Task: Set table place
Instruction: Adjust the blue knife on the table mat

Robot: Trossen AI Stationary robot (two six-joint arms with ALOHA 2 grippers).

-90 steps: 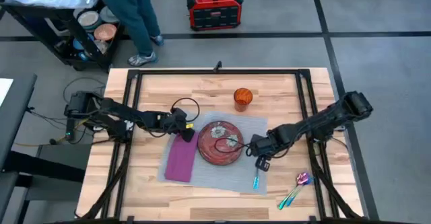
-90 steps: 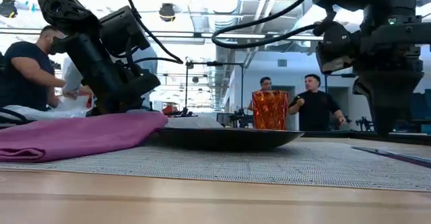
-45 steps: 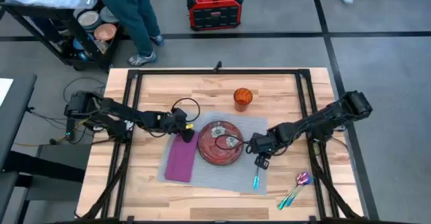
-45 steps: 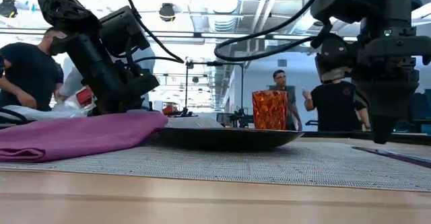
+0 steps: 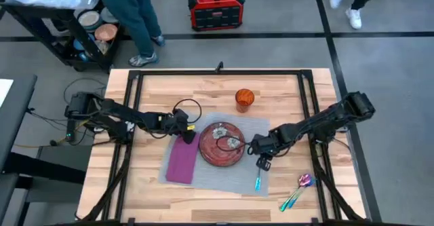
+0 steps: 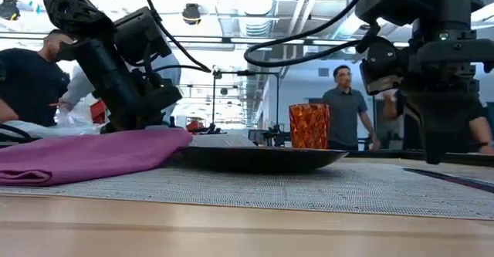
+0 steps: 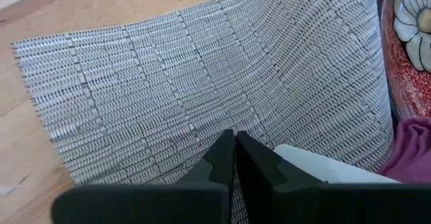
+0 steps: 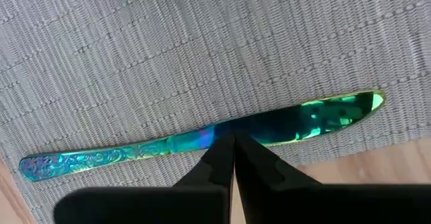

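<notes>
Right claw [image 8: 232, 143] hovers closed above knife [image 8: 202, 140] on placemat [image 8: 135, 62].

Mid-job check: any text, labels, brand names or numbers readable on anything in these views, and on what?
No text can be read in any view.
Red and black case on the floor beyond the table: it carries a small lit panel and a pale label, both too small to read.
Plate, orange glass, knife, grey placemat and purple napkin: pattern only, no lettering.
</notes>
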